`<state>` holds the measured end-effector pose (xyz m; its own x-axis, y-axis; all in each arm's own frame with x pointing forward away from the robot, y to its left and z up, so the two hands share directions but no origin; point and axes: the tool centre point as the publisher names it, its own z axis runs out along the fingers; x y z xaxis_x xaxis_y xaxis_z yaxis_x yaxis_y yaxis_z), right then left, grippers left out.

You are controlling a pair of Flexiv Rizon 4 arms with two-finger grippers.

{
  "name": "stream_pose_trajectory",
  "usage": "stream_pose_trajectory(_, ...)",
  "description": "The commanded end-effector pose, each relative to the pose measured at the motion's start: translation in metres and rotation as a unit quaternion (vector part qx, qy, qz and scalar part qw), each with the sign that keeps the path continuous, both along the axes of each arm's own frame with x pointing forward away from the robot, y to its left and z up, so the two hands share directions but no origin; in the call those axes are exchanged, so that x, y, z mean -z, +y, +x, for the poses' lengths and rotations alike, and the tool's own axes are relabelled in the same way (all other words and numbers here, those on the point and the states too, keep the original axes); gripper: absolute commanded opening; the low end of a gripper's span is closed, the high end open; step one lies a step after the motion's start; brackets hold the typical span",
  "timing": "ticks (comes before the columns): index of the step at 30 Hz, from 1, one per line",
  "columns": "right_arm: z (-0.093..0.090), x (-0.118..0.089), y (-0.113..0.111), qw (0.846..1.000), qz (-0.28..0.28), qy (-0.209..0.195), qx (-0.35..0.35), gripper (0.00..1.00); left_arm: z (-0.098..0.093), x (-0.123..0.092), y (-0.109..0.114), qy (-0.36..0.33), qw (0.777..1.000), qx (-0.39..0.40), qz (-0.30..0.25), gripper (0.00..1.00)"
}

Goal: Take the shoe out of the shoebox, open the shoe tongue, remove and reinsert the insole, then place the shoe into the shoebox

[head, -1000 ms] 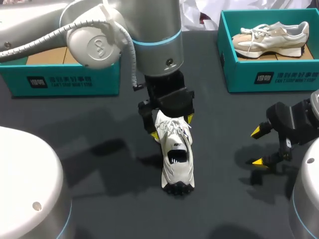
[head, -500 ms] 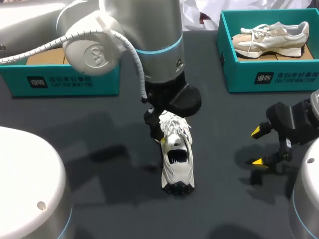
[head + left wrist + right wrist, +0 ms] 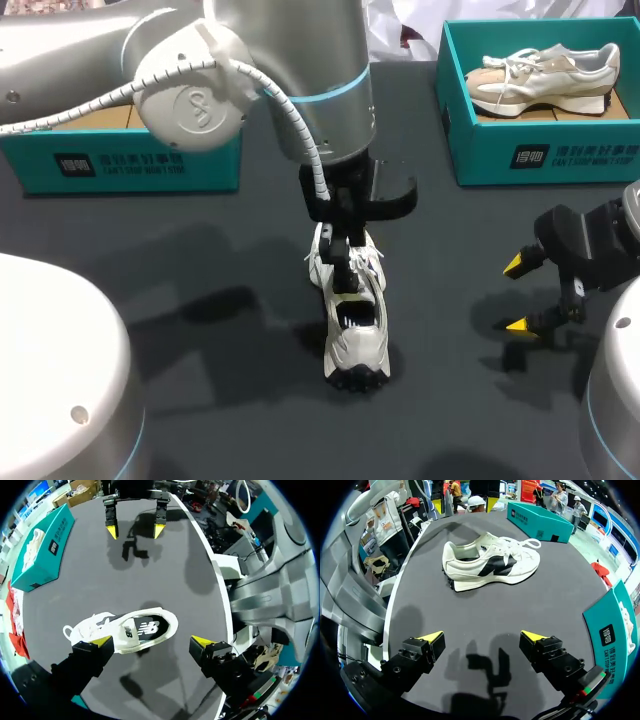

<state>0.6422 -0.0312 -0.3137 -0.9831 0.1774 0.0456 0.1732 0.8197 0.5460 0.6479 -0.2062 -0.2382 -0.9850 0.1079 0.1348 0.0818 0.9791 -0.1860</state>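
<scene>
teal shoebox point(image 3: 130, 165) beyond white shoe point(image 3: 356, 330)

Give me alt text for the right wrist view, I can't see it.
A white shoe with a black side panel stands on the dark table ahead of the right gripper, which is open and empty. A teal shoebox sits beyond the shoe.

Left arm point(image 3: 300, 70) central, jaws down and apart; right arm point(image 3: 600, 240) aside, jaws apart.

Robot lab — arm point(image 3: 300, 70) over black table point(image 3: 200, 250)
</scene>
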Motion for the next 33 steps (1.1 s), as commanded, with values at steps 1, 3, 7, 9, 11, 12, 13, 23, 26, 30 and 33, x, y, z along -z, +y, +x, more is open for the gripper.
stream_pose_trajectory(1, -0.003, -0.001, 0.0, 1.0, -0.001, -0.001, 0.001, 1.0, 0.001, 0.002, 0.001, 0.002, 1.0, -0.012, 0.0, 1.0)
stream_pose_trajectory(3, -0.003, -0.001, 0.0, 1.0, -0.001, -0.001, 0.001, 1.0, -0.006, 0.012, -0.005, -0.007, 1.0, -0.021, 0.009, 1.0)
stream_pose_trajectory(7, -0.003, -0.001, 0.0, 1.0, -0.001, -0.001, 0.001, 1.0, -0.018, 0.024, -0.011, -0.02, 0.999, -0.021, 0.018, 1.0)
stream_pose_trajectory(9, -0.003, -0.001, 0.0, 1.0, -0.001, -0.001, 0.001, 1.0, -0.024, 0.028, -0.011, -0.023, 0.999, -0.025, 0.022, 1.0)
stream_pose_trajectory(11, -0.003, -0.001, 0.0, 1.0, -0.001, -0.001, 0.001, 1.0, -0.028, 0.032, -0.009, -0.02, 0.999, -0.025, 0.019, 1.0)
stream_pose_trajectory(12, -0.003, -0.001, 0.0, 1.0, -0.001, -0.001, 0.001, 1.0, -0.03, 0.033, -0.008, -0.015, 0.999, -0.028, 0.016, 1.0)
stream_pose_trajectory(13, -0.003, -0.001, 0.0, 1.0, -0.001, -0.001, 0.001, 1.0, -0.032, 0.035, -0.008, -0.003, 1.0, -0.025, 0.016, 1.0)
stream_pose_trajectory(23, -0.003, -0.001, 0.0, 1.0, -0.001, -0.001, 0.001, 1.0, -0.037, 0.038, -0.007, 0.004, 0.999, -0.021, 0.033, 1.0)
stream_pose_trajectory(26, -0.003, -0.001, 0.0, 1.0, -0.001, -0.001, 0.001, 1.0, -0.037, 0.038, -0.007, 0.004, 0.999, -0.021, 0.033, 1.0)
stream_pose_trajectory(30, -0.003, -0.001, 0.0, 1.0, -0.001, -0.001, 0.001, 1.0, -0.044, 0.055, -0.014, 0.006, 0.998, -0.043, 0.039, 1.0)
stream_pose_trajectory(33, -0.003, -0.001, 0.0, 1.0, -0.001, -0.001, 0.001, 1.0, -0.046, 0.066, -0.016, 0.012, 0.998, -0.048, 0.043, 1.0)
